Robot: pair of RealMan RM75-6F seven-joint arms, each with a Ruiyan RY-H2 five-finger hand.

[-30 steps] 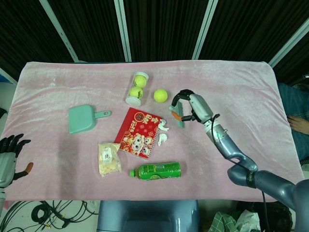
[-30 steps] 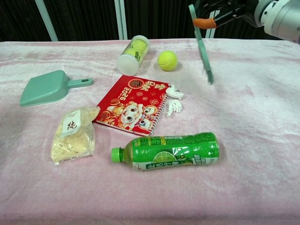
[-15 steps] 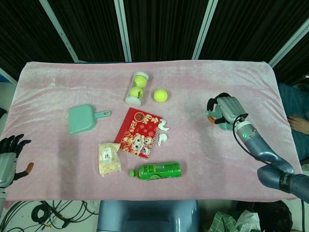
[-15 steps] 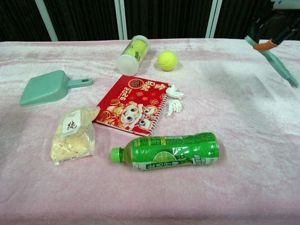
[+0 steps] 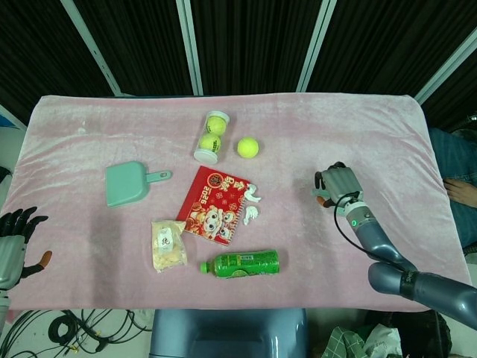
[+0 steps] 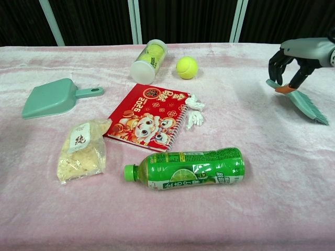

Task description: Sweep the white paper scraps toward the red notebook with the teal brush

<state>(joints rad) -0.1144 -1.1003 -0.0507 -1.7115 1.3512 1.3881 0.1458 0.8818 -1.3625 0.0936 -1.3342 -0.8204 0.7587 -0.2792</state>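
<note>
Swung right, away across the pink-clothed counter (image 6: 157, 219): right robot hand (image 6: 293, 60) down low, pinching the teal bristle brush (image 6: 303, 102). Left robot hand (image 5: 13, 235) idle, spread. White paper scraps (image 6: 194, 111) already touching the red spiral notebook (image 6: 146, 116); sweep looks finished.

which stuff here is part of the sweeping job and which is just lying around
Job: brush in the right hand; paper scraps against the notebook's edge; red notebook.

Lying about: dustpan, snack bag, green bottle, loose tennis ball, ball tube. Left hand idle at the table's edge.
</note>
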